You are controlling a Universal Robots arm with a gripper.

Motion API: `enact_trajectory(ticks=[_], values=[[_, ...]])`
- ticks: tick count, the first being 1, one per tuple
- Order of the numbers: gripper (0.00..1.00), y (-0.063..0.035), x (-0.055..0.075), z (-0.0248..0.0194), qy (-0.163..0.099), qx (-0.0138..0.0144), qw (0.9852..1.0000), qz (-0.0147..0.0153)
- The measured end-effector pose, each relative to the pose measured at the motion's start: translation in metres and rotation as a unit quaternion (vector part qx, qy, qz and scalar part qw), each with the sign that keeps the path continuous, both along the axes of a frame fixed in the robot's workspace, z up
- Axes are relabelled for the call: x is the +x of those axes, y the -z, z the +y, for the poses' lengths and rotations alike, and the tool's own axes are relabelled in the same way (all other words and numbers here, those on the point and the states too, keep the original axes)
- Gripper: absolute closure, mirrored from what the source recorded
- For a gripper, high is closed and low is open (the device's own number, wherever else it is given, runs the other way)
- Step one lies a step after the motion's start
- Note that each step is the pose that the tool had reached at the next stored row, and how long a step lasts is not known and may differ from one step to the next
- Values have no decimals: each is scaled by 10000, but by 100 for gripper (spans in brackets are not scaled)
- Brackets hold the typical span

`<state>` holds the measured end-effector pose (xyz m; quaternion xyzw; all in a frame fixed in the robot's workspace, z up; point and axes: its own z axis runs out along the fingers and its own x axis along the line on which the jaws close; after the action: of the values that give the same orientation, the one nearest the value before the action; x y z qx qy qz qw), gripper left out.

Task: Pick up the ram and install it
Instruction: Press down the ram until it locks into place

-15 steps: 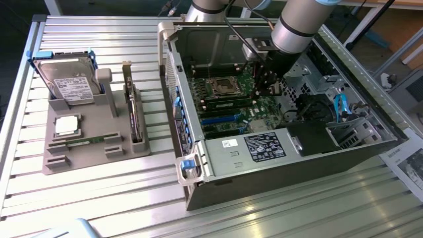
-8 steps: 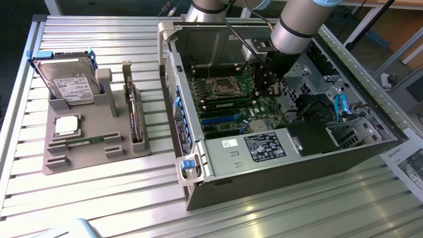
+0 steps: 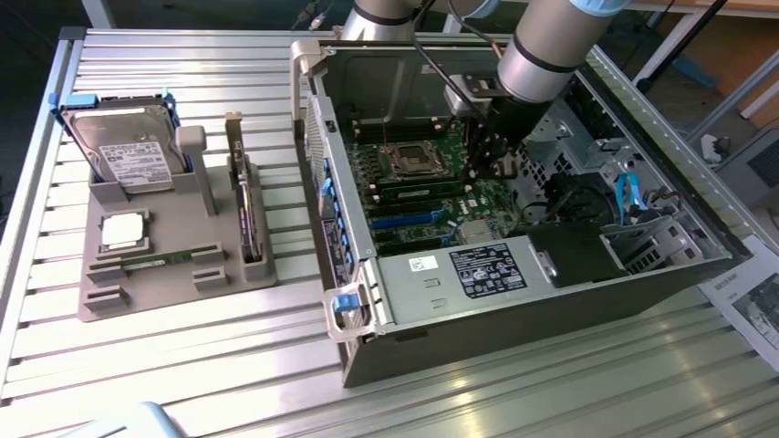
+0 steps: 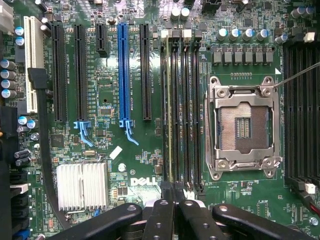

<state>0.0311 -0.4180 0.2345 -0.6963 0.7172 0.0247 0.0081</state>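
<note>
- A robot arm [image 3: 548,46] reaches down into an open computer case [image 3: 319,164] that lies on its side on a slatted metal counter [image 3: 182,365].
- The end effector [image 3: 487,160] hangs low over the green motherboard [image 3: 481,196], just beside the empty processor socket [image 3: 408,157].
- In the wrist view, the end effector [image 4: 174,202] has its black fingers [image 4: 162,215] pressed together, with no gap between the tips.
- The ram [image 4: 170,115] stands on edge in one of the memory slots [image 4: 187,115], seen from above as a thin pale-green line running the length of the slot.
- The slot lies between the processor socket [image 4: 243,127] and the row of long black expansion slots, one of them blue [image 4: 123,75].
- One end of the ram runs in under the closed fingertips; whether they touch it cannot be told.
- A ribbed silver heatsink [image 4: 82,186] sits on the board beside the white DELL lettering [image 4: 145,181].
- Outside the case, towards the exterior view's left, a grey parts tray [image 3: 159,292] rests on the counter.
- A second ram stick [image 3: 159,261] lies flat in the tray's holder, well apart from the end effector.
- The tray also carries a hard drive [image 3: 128,151] standing upright, a square silver processor chip [image 3: 122,230] and a dark expansion card [image 3: 250,219] set on edge.
</note>
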Motion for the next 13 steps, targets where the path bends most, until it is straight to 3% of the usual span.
enact_trajectory(ticks=[13], values=[[90,37,0,0,0,0,10000,0]])
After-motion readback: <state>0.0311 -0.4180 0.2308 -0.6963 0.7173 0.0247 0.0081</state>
